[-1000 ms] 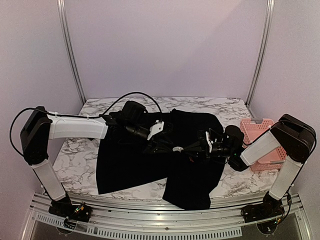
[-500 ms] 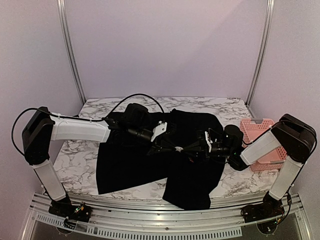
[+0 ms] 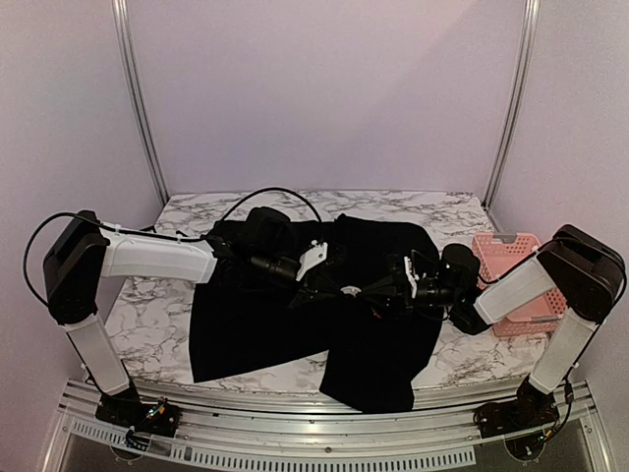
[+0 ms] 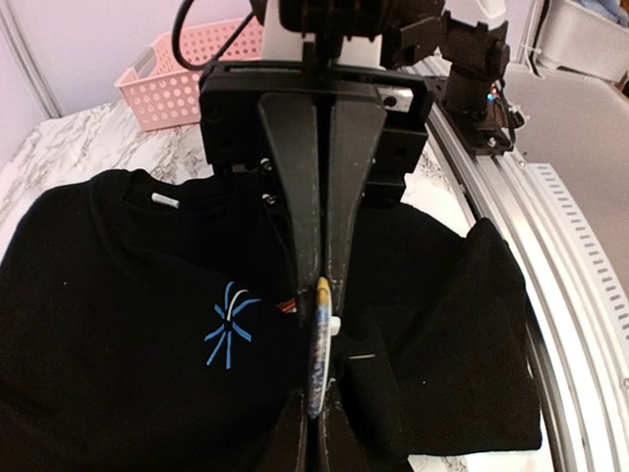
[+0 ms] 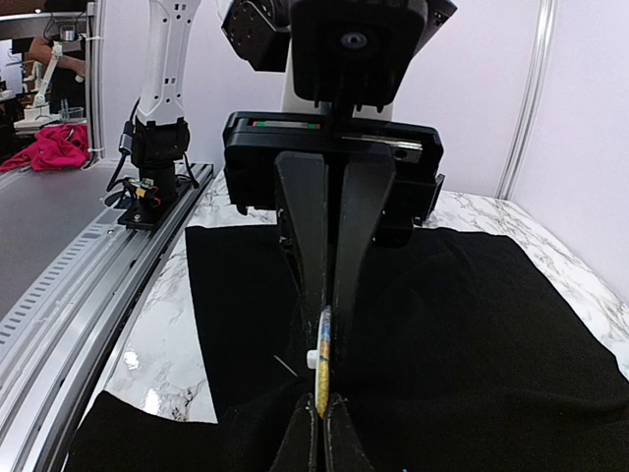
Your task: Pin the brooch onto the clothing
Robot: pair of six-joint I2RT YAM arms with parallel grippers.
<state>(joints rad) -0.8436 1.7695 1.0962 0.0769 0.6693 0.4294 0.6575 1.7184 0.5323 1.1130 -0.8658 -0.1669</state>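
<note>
The brooch (image 4: 317,354) stands edge-on over the middle of the shirt (image 4: 108,295), just beside the blue starburst (image 4: 229,329). The shirt lies spread on the table (image 3: 147,305).

You have the brooch pinched at both ends. The right gripper (image 4: 320,280) and the left gripper (image 5: 325,307) are both squeezed narrow on it, meeting tip to tip.

I read this as the pinning step itself: the brooch is shared between 2 arms and not yet fixed to the shirt. Next, you likely need 1 arm to hold it steady while the other works the pin or brings cloth to it, in small, slow moves.

The pin and clasp cannot be made out; only a small white nub shows on the brooch's side. Black fingers against black cloth hide whether any fabric is caught, or whether the brooch touches the shirt at all. The basket (image 3: 506,258) sits well off to the right.
</note>
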